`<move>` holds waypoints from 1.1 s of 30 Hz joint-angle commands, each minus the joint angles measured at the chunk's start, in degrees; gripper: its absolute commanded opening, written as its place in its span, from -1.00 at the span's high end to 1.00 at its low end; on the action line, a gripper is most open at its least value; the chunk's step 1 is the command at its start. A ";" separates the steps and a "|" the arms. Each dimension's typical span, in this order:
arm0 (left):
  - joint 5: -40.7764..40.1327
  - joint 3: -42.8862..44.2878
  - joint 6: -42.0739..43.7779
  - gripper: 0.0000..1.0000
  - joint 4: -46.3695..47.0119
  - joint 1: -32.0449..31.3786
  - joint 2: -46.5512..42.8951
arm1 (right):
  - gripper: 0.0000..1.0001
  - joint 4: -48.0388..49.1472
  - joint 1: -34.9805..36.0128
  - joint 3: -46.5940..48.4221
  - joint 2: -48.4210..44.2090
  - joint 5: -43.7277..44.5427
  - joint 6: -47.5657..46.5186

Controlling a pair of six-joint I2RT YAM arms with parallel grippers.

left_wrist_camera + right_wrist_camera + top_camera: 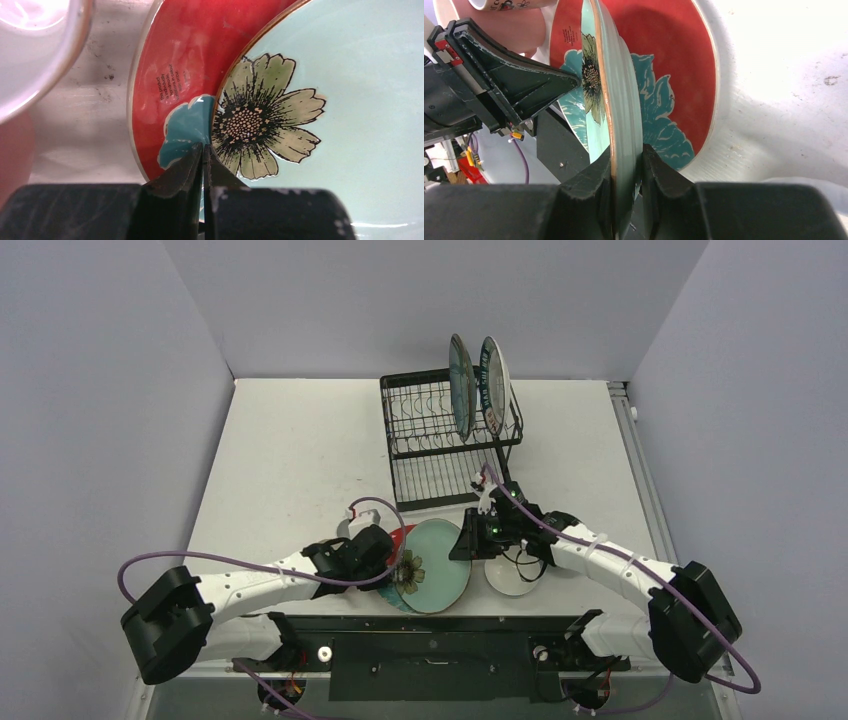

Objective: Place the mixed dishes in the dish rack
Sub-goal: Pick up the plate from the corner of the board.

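A light teal plate with a green flower (435, 575) (624, 100) stands tilted on edge over the red plate with a teal flower (400, 536) (175, 75) (674, 60). My right gripper (462, 540) (626, 155) is shut on the teal plate's right rim. My left gripper (393, 560) (204, 148) is shut and empty, its tips against the teal plate's left edge where that meets the red plate. The black wire dish rack (420, 425) stands behind and holds a teal plate (460, 385) and a lettered white plate (495, 380) upright.
A white bowl (515, 575) sits on the table right of the tilted plate, under my right arm. A pink mug (357, 523) (30, 50) stands just left of the red plate. Grey walls close in the table on both sides and at the back.
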 commanded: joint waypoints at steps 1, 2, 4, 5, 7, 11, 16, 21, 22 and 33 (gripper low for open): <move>-0.27 -0.75 1.46 0.94 -1.81 0.01 -1.88 | 1.00 3.82 0.24 0.11 -3.53 0.55 0.86; -0.36 -0.74 1.53 0.93 -1.82 0.01 -2.18 | 1.00 3.83 0.27 -0.02 -3.80 0.72 1.08; -0.43 -0.73 1.71 0.92 -2.04 0.01 -2.42 | 1.00 4.16 0.28 -0.35 -4.13 0.94 1.49; -0.39 -0.66 1.83 0.90 -2.11 0.01 -2.45 | 1.00 4.38 0.23 -0.44 -4.23 0.99 1.57; -0.40 -0.64 1.78 0.89 -2.52 0.01 -2.62 | 1.00 4.54 0.21 -0.63 -4.77 1.30 1.93; -0.36 -0.53 1.81 0.76 -2.57 0.01 -3.28 | 1.00 4.22 0.00 -0.71 -6.45 1.77 2.27; -0.12 0.44 2.55 0.55 -3.02 0.01 -4.27 | 1.00 4.26 -0.23 -0.75 -8.58 1.94 3.28; -0.02 1.04 2.94 0.29 -3.30 0.01 -5.93 | 1.00 4.76 -0.93 -1.26 -11.33 2.18 4.84; 0.03 1.25 2.99 0.26 -3.48 0.01 -6.22 | 1.00 4.46 -1.03 -1.25 -11.61 2.32 4.87; 0.15 7.13 5.29 -0.06 -8.83 0.26 -10.96 | 1.00 0.01 -2.09 0.78 -15.52 4.01 3.50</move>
